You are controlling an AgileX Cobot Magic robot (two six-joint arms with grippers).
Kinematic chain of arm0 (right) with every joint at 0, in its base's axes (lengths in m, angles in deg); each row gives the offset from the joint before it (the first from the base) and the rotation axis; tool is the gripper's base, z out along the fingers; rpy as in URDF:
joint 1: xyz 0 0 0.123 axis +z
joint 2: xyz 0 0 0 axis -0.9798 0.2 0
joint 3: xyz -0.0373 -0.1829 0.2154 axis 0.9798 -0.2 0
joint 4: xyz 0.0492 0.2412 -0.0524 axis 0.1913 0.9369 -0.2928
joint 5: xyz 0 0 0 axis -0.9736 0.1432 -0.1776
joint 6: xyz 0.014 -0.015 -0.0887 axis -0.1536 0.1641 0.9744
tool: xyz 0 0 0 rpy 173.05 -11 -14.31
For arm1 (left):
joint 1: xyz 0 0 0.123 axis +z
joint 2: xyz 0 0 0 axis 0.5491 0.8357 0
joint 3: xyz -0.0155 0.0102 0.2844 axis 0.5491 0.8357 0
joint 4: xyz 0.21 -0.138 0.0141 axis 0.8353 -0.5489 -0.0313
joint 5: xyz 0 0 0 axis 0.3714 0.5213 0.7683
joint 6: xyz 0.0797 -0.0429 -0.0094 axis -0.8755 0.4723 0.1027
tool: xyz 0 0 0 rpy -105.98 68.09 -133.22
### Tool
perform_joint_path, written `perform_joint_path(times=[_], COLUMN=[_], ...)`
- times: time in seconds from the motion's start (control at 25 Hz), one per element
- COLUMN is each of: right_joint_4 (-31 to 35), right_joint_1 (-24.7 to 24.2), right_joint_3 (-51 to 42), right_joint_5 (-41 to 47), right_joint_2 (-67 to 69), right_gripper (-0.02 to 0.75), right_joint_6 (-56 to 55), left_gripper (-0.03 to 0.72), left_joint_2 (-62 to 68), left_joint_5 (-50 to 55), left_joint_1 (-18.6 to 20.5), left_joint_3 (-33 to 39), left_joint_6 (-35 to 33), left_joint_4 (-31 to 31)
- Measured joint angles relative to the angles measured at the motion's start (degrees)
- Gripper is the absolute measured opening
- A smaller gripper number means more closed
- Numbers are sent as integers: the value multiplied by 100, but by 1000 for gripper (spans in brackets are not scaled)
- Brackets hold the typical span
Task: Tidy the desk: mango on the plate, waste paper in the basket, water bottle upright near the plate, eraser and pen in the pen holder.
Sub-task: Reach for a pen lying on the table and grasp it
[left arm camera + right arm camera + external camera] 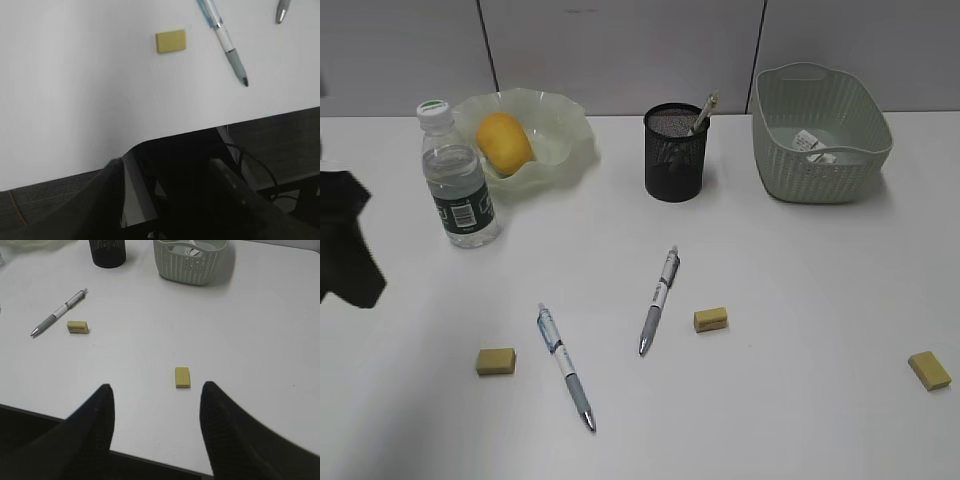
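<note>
Three yellow erasers (496, 361) (711, 319) (929, 370) and two pens (566, 366) (659, 301) loose on the desk (800, 400), well short of the pen holder (676, 152); mango (504, 142) already in the plate (570, 130), water bottle (457, 178) upright beside it, waste paper (813, 143) in the basket (820, 150). Right gripper (156, 405) spread wide above the desk's near edge, nearest eraser between its fingers' line; left gripper (167, 172) apparently parted too, back past the edge. Likely slips: pinching an eraser flat against the desk and flicking it off the edge, or nudging the holder over.
</note>
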Motion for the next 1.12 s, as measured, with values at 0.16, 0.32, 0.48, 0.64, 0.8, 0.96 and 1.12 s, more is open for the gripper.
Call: perform_joint_path(times=[0.16, 0.32, 0.48, 0.64, 0.8, 0.96, 1.12], right_joint_4=[0, 0, 0, 0, 0, 0, 0], right_joint_1=[0, 0, 0, 0, 0, 0, 0], right_joint_3=[0, 0, 0, 0, 0, 0, 0], right_joint_5=[0, 0, 0, 0, 0, -2, -2], right_joint_2=[0, 0, 0, 0, 0, 0, 0], right_gripper=[440, 440, 440, 440, 440, 440, 440], right_joint_6=[0, 0, 0, 0, 0, 0, 0], left_gripper=[403, 403, 403, 403, 403, 403, 403], left_joint_2=[741, 1641, 2581, 3425, 4279, 4916, 5416], left_joint_5=[0, 0, 0, -7, -7, -7, -7], left_joint_1=[-632, -1093, -1354, -1543, -1720, -1847, -1970], left_joint_3=[-711, -1536, -2356, -3232, -4068, -4709, -5092], left_joint_6=[191, 374, 442, 449, 449, 449, 449], left_joint_4=[34, 264, 372, 473, 539, 657, 731])
